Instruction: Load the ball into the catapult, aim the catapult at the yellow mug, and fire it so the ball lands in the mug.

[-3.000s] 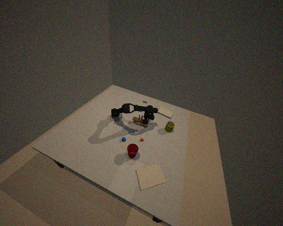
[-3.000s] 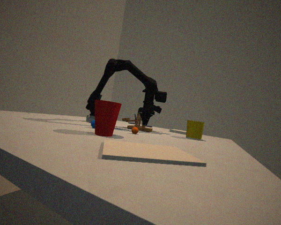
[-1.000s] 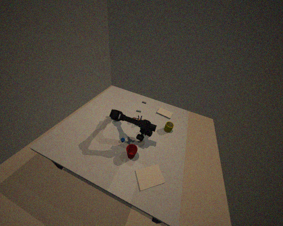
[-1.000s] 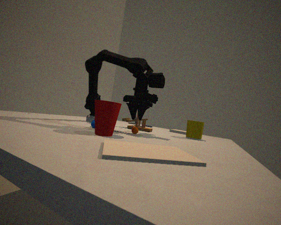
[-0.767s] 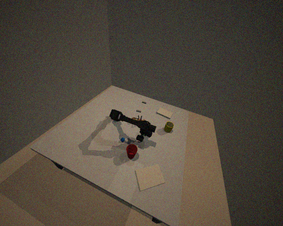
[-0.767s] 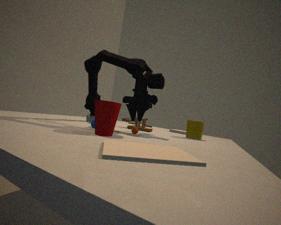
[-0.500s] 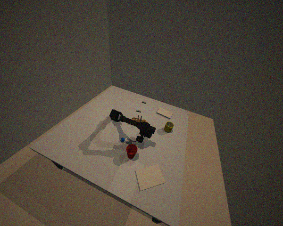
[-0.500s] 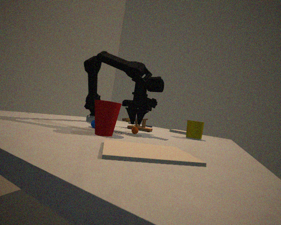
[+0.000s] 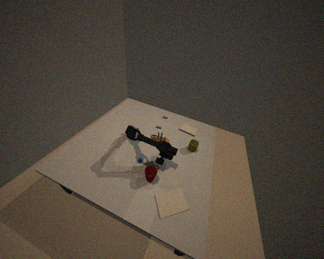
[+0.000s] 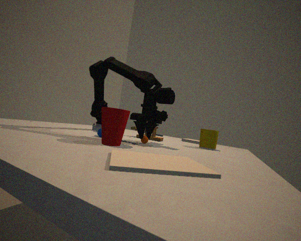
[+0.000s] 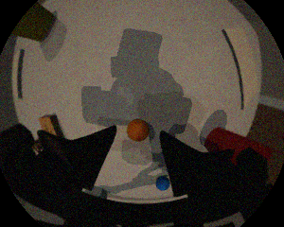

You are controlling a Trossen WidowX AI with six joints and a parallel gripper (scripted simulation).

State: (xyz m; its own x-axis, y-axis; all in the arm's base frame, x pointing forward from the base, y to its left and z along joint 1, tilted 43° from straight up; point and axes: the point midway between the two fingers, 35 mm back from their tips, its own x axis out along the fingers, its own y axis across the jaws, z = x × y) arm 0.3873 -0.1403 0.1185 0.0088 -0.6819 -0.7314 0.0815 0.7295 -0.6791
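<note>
My gripper [image 10: 145, 136] [image 11: 138, 131] points down and is open. Its fingertips stand just above the orange ball [image 10: 144, 139] [image 11: 137, 130], one to each side of it in the wrist view. The ball rests on the table and is hidden in the top view. The wooden catapult [image 9: 164, 139] [image 10: 158, 139] [image 11: 48, 125] stands behind the gripper in the exterior view, partly hidden by it; its cup is not clear. The yellow mug [image 9: 193, 146] [image 10: 208, 139] [image 11: 35, 22] stands upright, to the right of the catapult in the top and exterior views.
A blue ball [image 9: 140, 160] [image 10: 100, 132] [image 11: 163, 183] lies left of the gripper in the top and exterior views. A red cup [image 9: 150, 173] [image 10: 115, 127] [image 11: 237, 144] stands near the gripper. A flat pale board [image 9: 171, 203] [image 10: 155, 161] lies in front; another [image 9: 188, 129] lies at the back.
</note>
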